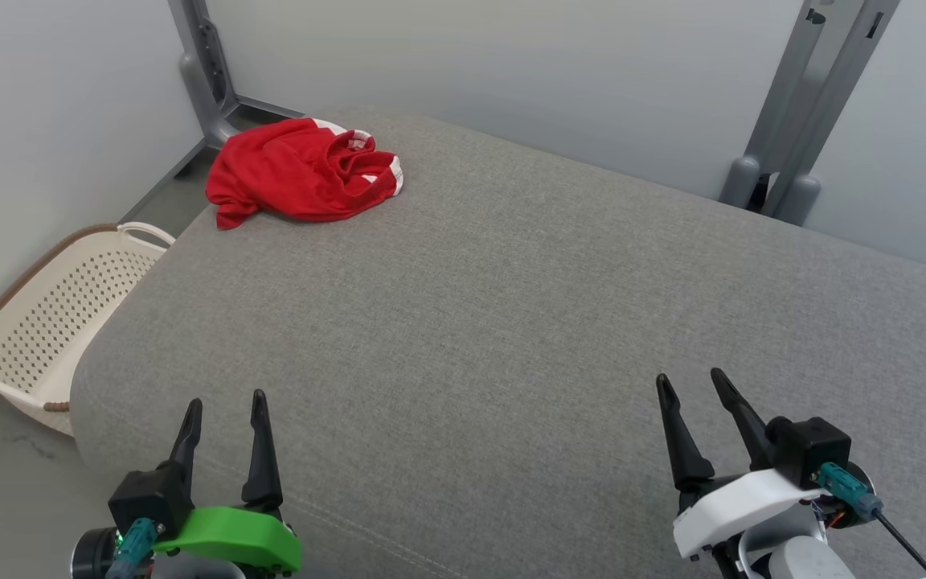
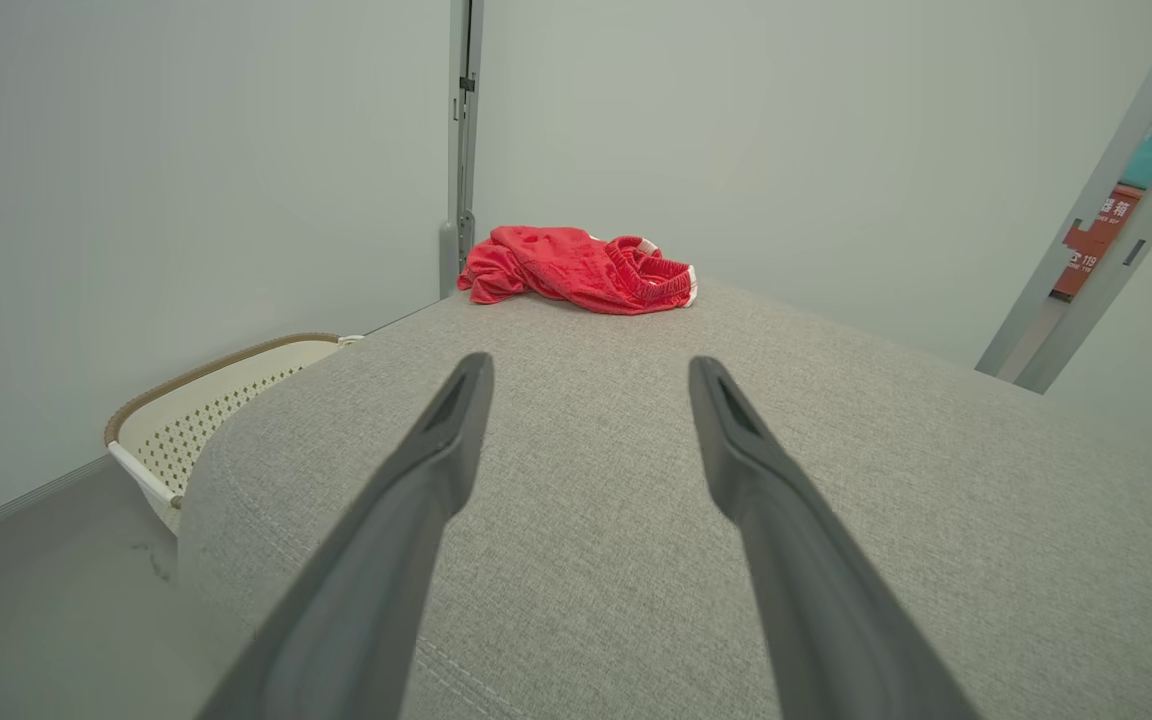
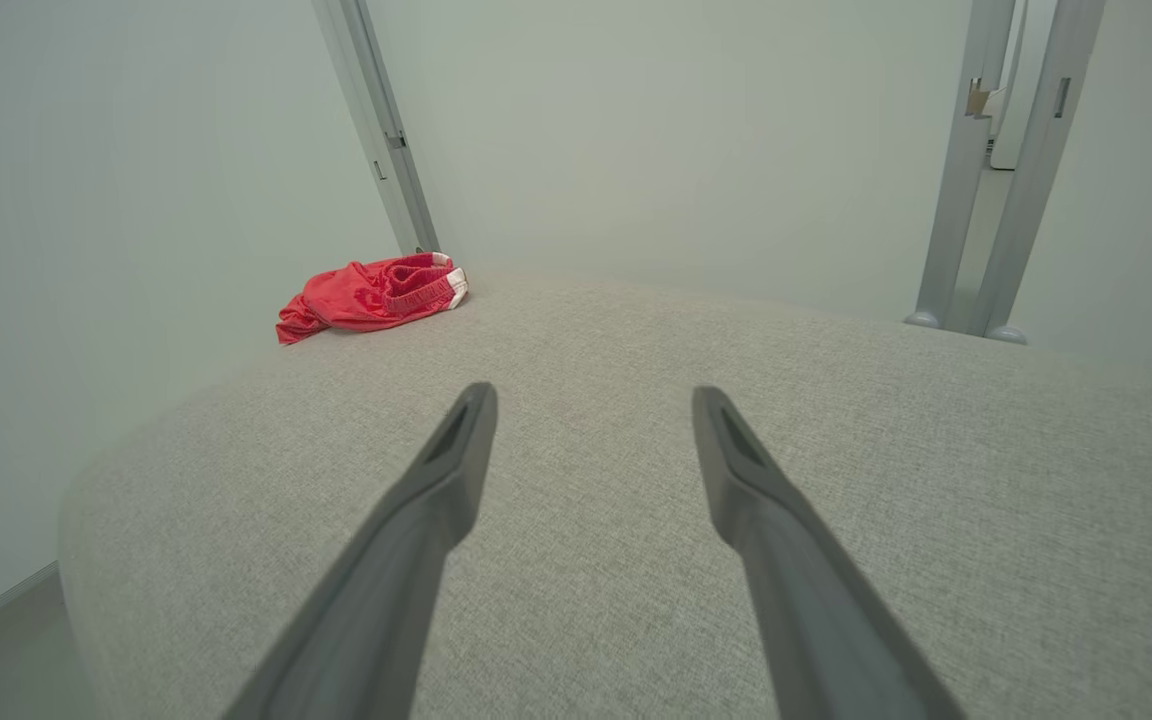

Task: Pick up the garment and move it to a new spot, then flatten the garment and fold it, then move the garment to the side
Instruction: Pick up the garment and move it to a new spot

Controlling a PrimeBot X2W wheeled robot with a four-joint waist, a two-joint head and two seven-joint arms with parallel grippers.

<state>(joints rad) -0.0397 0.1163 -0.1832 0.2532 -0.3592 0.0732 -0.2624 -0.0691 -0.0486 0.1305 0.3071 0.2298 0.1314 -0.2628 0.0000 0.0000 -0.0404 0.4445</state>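
The garment (image 1: 302, 170) is a crumpled red piece with white trim, lying at the far left corner of the grey cushioned surface (image 1: 511, 322). It also appears far ahead as the garment (image 2: 576, 270) in the left wrist view and as the garment (image 3: 371, 297) at the left in the right wrist view. My left gripper (image 1: 226, 400) hovers over the near left edge, open and holding nothing. Over the near right, my right gripper (image 1: 688, 378) is likewise open with nothing between its fingers. Both are far from the cloth.
A cream perforated basket (image 1: 53, 322) stands on the floor left of the surface, also seen as the basket (image 2: 206, 410). Grey metal posts (image 1: 801, 112) rise behind the far edge against pale walls. A wide stretch of grey fabric lies between the grippers and the cloth.
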